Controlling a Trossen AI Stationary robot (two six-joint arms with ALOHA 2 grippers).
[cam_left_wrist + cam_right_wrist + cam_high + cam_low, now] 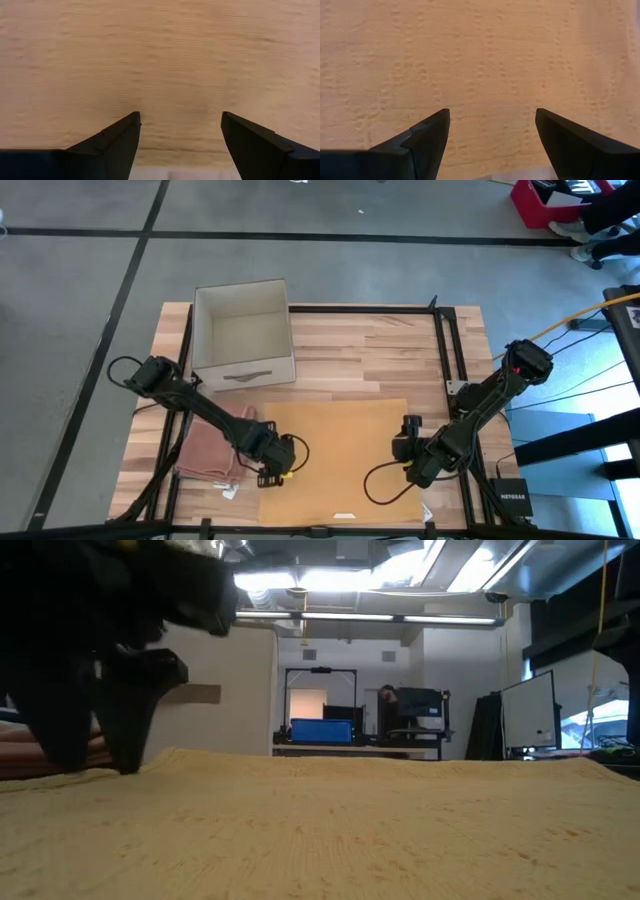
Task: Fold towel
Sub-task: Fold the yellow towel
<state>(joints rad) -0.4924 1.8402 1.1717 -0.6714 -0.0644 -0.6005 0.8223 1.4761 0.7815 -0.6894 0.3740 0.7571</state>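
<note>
Where the wooden plank table (350, 350) meets its near edge, a flat tan woven towel (340, 460) lies spread as a rough square, its knit showing fine ribs and small raised dots up close. At the towel's left edge the left gripper (283, 472) sits low over the cloth, fingers spread apart and holding nothing. At the towel's right edge the right gripper (410, 448) is likewise parted and empty, its dark wedge-shaped fingers (422, 137) just above the nubbly weave. Beside the towel, near the table's left edge, a soft pink cloth (207, 450) lies in a folded stack. Farther back, toward the far left corner, stands an open beige fabric box (243, 335), square-walled with a handle on its front.
</note>
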